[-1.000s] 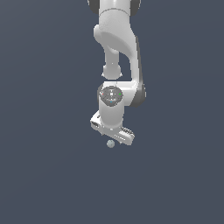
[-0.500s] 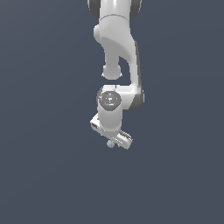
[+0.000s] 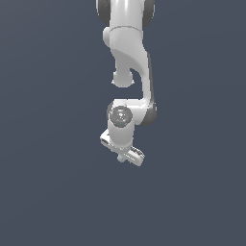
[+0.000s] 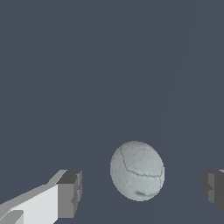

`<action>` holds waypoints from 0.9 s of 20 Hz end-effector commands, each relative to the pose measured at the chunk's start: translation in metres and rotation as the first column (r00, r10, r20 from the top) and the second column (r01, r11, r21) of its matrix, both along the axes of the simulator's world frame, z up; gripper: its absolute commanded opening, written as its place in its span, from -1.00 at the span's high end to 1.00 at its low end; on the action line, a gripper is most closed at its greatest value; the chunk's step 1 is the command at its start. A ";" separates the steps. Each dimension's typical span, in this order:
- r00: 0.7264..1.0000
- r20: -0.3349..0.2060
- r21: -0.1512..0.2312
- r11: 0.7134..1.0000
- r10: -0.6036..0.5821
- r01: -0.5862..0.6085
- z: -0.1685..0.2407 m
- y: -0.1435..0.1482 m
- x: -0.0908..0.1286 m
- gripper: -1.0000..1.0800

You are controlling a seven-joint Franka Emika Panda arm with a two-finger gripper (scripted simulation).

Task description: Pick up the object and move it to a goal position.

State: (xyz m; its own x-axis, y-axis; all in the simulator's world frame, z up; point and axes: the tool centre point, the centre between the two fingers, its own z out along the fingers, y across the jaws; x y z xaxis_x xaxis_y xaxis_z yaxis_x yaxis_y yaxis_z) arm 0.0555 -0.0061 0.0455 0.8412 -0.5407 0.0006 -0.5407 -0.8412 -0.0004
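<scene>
One small pale grey-blue matte sphere [image 4: 137,170] sits between the two spread fingers [image 4: 69,194] of the single white gripper [image 3: 123,157], untouched. Since half a second ago the gripper has tilted, its bar now sloping toward 4 o'clock.

Apart from the task's own pieces, both views held only a flat, even, dark slate-grey backdrop [image 3: 43,192], filling each view from edge to edge, without any visible seam, texture or markings.

No readable text, label, brand, number or sign anywhere in either view.
</scene>
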 end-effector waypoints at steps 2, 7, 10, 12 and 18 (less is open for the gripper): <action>1.000 -0.001 0.000 1.000 -0.001 0.001 -0.017 0.000 -0.001 -0.92; 1.000 -0.001 0.000 1.000 -0.002 0.002 -0.025 0.000 0.000 -0.92; 1.000 -0.001 0.000 1.000 -0.002 0.002 -0.024 0.000 0.001 1.00; 1.000 -0.001 0.000 1.000 -0.002 0.002 -0.024 0.000 0.001 1.00; 1.000 -0.001 0.000 1.000 -0.002 0.002 -0.024 0.000 0.001 1.00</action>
